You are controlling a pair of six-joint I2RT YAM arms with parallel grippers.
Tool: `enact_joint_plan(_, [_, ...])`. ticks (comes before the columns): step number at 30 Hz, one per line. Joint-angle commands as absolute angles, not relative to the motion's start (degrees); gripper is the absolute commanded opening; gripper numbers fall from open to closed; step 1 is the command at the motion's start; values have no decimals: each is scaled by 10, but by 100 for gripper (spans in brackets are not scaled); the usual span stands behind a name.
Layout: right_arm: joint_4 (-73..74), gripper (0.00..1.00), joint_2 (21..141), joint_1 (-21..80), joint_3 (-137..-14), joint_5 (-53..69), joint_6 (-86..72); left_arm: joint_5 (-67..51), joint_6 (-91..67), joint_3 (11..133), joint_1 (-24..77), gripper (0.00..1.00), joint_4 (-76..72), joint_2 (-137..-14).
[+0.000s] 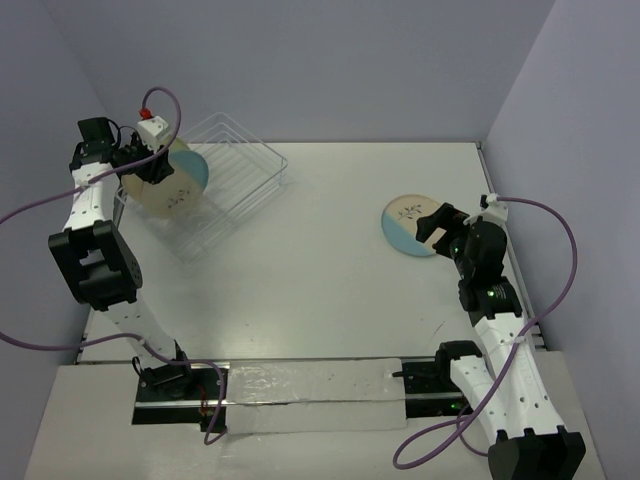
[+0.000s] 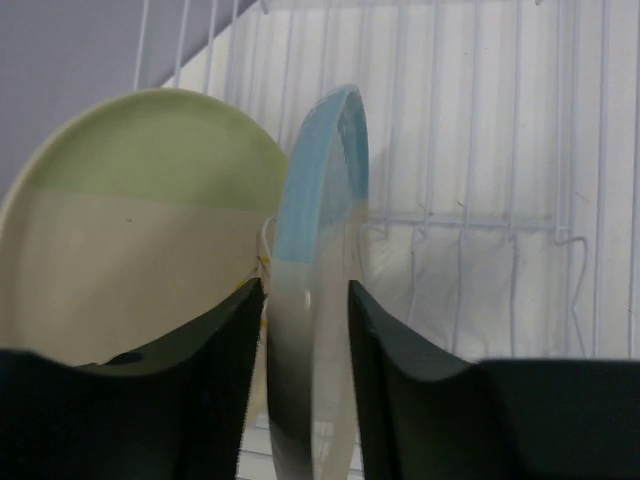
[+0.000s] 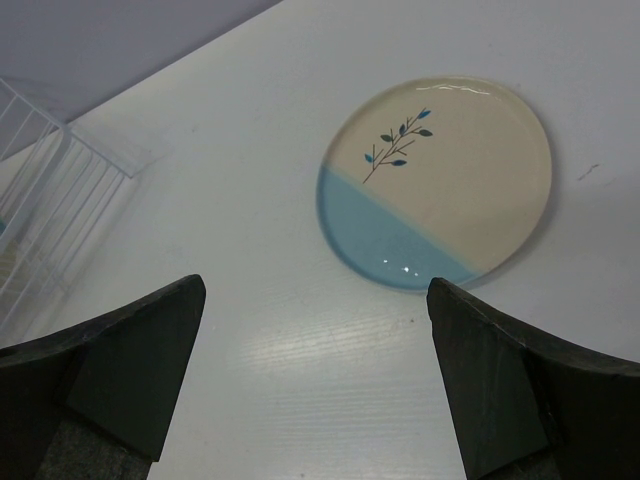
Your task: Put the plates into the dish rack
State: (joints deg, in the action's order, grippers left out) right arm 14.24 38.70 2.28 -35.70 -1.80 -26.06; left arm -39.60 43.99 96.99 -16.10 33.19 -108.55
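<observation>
The left gripper [image 2: 305,330] is opening its narrow fingers [image 2: 215,380] around a plate. The dark pads hide the plate's lower rim, and the bottom of the frame cuts it off. In the left wrist view this plate stands on edge, almost upright, with only its thin rim towards the camera, light blue half up and cream half down. Its sprig cannot be seen there. Just to its left stands a second plate [image 2: 140,220], its back pale green above and cream below. Its lower right is covered by a finger, and whether it sits in a slot cannot be told. Behind both, the white wires of the rack [image 2: 480,200] run mostly up the frame. In the top view the rack [image 1: 235,165] lies at upper left, its long axis slanting from lower left to upper right. The plates at its left end overlap and are hard to separate, and the left gripper [image 1: 158,168] partly masks them. At middle right of that view the flat plate [image 1: 405,218] lies on the table [image 1: 300,290], well apart from the rack, its right part hidden under the right gripper [image 1: 437,228]. The right wrist view shows the flat plate [image 3: 435,185] whole, blue half towards lower left. Its dark sprig on the cream half points to the upper right. The right gripper [image 3: 315,290] hangs above with fingers [image 3: 130,370] spread wide, holding nothing.
</observation>
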Motion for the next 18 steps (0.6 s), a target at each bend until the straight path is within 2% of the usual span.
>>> enact_joint_plan(1, [139, 100, 374, 25, -381, -31, -262, -424, 443, 988, -161, 53, 286, -1072])
enact_joint_plan(6, [139, 100, 376, 25, -381, -34, -262, -427, 434, 975, -161, 58, 272, -1057])
enact_joint_plan(9, [139, 100, 381, 25, -383, -35, -263, -411, 403, 973, -160, 71, 245, -1042])
enact_joint_plan(12, [138, 100, 384, 25, -384, -44, -267, -392, 362, 972, -160, 74, 211, -1023])
enact_joint_plan(14, [139, 100, 387, 25, -383, -53, -269, -385, 344, 967, -160, 79, 196, -1013])
enact_joint_plan(15, [139, 100, 391, 25, -383, -62, -273, -379, 333, 959, -159, 85, 168, -1001])
enact_joint_plan(18, [137, 100, 405, 25, -386, -67, -273, -320, 245, 930, -159, 88, 75, -981])
